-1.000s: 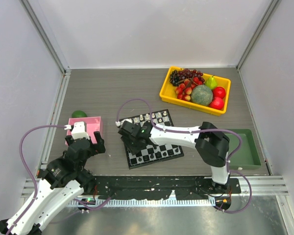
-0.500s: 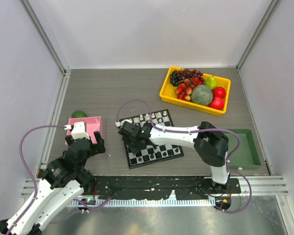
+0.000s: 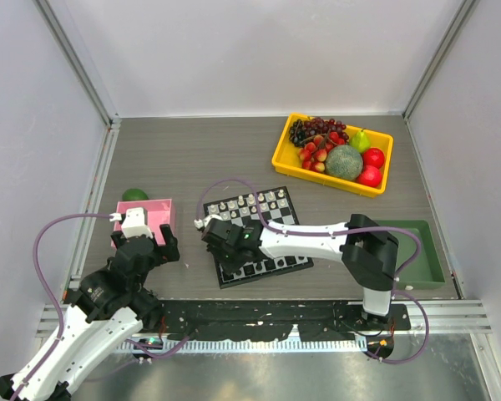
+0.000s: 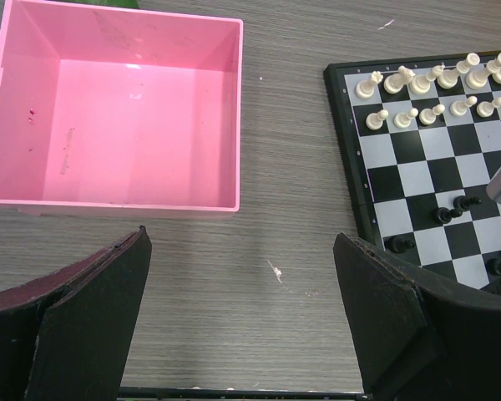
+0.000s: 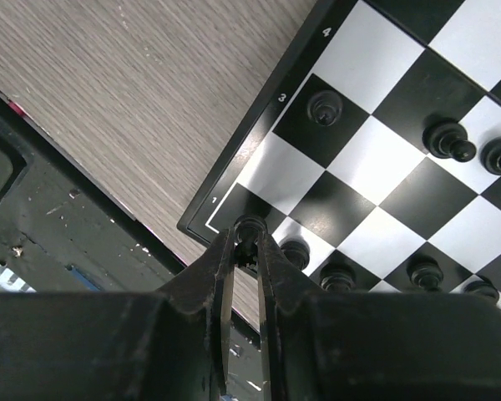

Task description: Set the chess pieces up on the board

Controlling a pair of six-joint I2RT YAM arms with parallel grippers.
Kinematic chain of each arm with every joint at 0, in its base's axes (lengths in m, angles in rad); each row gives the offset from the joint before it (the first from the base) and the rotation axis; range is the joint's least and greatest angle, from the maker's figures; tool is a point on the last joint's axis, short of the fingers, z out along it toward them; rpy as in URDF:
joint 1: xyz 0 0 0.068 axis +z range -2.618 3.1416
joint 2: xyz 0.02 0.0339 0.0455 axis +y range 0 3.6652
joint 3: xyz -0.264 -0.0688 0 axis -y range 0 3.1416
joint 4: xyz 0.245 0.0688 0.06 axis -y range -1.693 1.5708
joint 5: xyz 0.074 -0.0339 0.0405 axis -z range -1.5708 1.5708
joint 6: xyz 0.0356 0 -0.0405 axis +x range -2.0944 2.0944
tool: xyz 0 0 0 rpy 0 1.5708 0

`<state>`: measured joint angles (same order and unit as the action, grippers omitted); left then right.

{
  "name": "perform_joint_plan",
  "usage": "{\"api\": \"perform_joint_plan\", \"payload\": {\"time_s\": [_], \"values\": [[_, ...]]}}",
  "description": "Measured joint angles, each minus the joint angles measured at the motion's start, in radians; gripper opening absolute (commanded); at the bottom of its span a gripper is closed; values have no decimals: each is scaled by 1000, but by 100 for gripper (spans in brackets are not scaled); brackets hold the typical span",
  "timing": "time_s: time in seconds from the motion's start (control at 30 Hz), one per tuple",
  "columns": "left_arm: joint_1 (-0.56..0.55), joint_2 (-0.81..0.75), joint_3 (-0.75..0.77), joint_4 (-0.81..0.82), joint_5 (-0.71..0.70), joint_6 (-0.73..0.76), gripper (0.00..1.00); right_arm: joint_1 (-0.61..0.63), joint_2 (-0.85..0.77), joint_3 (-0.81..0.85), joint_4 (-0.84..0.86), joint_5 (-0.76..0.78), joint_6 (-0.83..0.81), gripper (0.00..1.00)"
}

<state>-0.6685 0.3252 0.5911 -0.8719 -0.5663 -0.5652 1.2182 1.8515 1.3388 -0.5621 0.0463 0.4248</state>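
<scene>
The board lies mid-table with white chess pieces in two rows along its far side and black chess pieces near the front. In the right wrist view my right gripper is shut on a black piece at the board's near-left corner square. Other black pieces stand close by. Over bare table in front of the pink tray, my left gripper hangs open, holding nothing. The board's left edge lies to its right.
A yellow bin of fruit stands at the back right. A green tray sits at the right by the arm's base. Behind the pink tray lies a green fruit.
My right gripper has shifted toward the board's near-left corner and closed on a black piece. The left arm has not moved.
</scene>
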Motion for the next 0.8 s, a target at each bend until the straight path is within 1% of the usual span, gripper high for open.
{"api": "perform_joint_plan", "payload": {"time_s": [0.8], "values": [[0, 0, 0, 0, 0, 0, 99, 6, 20, -2, 8, -18, 0, 20]]}}
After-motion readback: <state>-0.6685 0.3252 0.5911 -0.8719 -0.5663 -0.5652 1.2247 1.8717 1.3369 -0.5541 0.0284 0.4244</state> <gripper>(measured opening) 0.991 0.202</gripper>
